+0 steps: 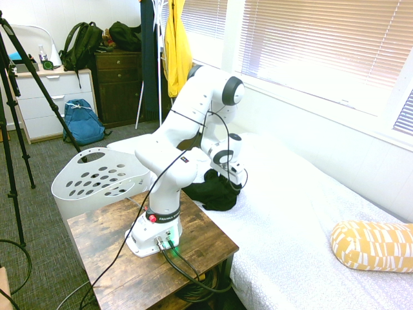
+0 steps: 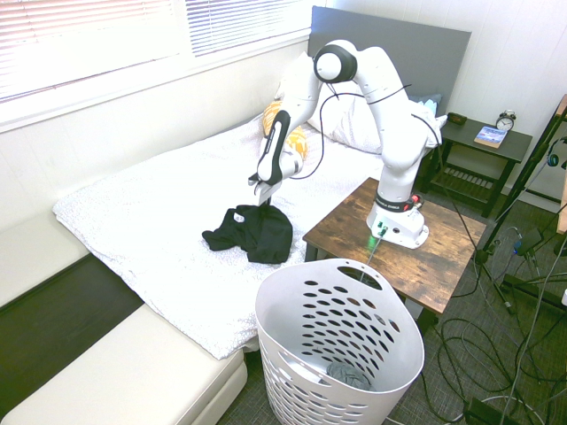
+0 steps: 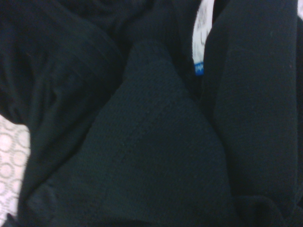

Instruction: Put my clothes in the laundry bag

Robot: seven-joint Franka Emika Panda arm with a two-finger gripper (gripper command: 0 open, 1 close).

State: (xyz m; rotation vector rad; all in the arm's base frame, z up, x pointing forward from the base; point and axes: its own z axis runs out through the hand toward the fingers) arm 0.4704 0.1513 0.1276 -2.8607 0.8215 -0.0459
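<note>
Pointing straight down, the tool (image 1: 237,183) pinches a peak of the black clothes (image 1: 213,192) on the white bed (image 1: 303,213); laundry bag (image 1: 97,181) beside the table (image 1: 122,258); second exterior: tool (image 2: 262,202) clenched on clothes (image 2: 252,234), laundry bag (image 2: 341,345) on the floor; wrist: dark fabric (image 3: 156,156) fills the view.

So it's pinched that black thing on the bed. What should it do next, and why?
Probably lift higher: the gripper is shut on the black garment, but most of it lies on the bed, and the laundry basket stands beside the bed on the floor.
</note>
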